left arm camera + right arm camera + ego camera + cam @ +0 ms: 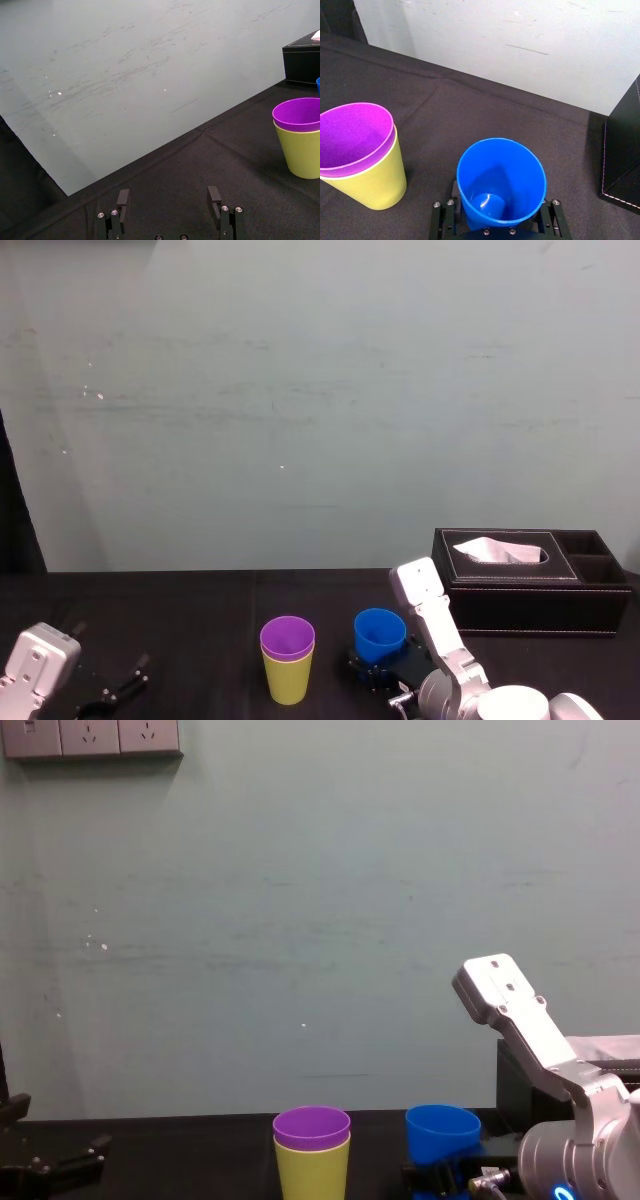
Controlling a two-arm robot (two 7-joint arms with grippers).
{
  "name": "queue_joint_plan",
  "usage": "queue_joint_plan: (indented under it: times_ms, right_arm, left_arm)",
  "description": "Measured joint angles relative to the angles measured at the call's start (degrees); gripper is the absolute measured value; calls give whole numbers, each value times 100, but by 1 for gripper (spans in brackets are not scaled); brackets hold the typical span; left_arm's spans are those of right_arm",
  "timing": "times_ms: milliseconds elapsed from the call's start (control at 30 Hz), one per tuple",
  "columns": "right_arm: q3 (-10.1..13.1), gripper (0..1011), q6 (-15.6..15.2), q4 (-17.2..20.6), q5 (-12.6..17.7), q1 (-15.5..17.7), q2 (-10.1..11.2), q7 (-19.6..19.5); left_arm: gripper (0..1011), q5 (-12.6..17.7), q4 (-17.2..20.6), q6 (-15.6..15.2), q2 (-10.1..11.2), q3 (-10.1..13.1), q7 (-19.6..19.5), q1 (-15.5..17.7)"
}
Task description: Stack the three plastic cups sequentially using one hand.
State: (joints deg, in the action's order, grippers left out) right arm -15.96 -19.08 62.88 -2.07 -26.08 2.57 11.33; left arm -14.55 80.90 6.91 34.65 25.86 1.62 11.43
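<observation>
Right gripper [498,223] jaws were closed in on the lower body of the blue cup [500,180], one finger [444,220] on each side of it. The pads were hidden behind the cup wall, so the grip looked made, with actual contact not visible. Cup was upright, mouth open to the top, nothing inside it. In the head view the right gripper [380,672] sat at 6 o'clock of the blue cup [380,633], low at the cup's base, with the silver-grey arm [445,640] running off toward 4 o'clock.

The purple cup [287,637] was nested in the yellow-green cup [288,680], with the purple rim showing just above the yellow-green rim. The pair stood upright on the black table [180,630]. The blue cup was at 3 o'clock of this pair, near but apart, with a gap of bare cloth between them. In the chest view the blue cup's rim [443,1132] was about level with the purple rim [311,1126].

The black tissue box [530,590] was at 2 o'clock of the blue cup, back by the wall [300,390], touching neither cup.

The left gripper [168,200] had its jaws wide apart with nothing between them. It was parked low over the table, at 9 o'clock of the nested pair and well apart from it. It was the same in the head view, with the left gripper [115,690] near the 8 o'clock corner.
</observation>
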Motion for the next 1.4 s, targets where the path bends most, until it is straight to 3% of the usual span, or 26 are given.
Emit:
queue_joint_plan:
  times_ms: [133, 533, 1033, 1133, 1400]
  right_arm:
    - [0, 720, -2, 3, 2, 2, 0, 0]
    - [-26, 717, 10, 117, -31, 57, 31, 1]
    - [-96, 717, -259, 1287, -234, 312, 255, 220]
    - [-95, 718, -368, 1565, -189, 310, 265, 333]
    - [-139, 718, -676, 1824, 11, 177, 180, 529]
  left_arm:
    - [1000, 0, 0, 0, 0, 0, 0, 0]
    - [1000, 0, 0, 0, 0, 0, 0, 0]
    - [1000, 0, 0, 0, 0, 0, 0, 0]
    - [1000, 0, 0, 0, 0, 0, 0, 0]
    - [1000, 0, 0, 0, 0, 0, 0, 0]
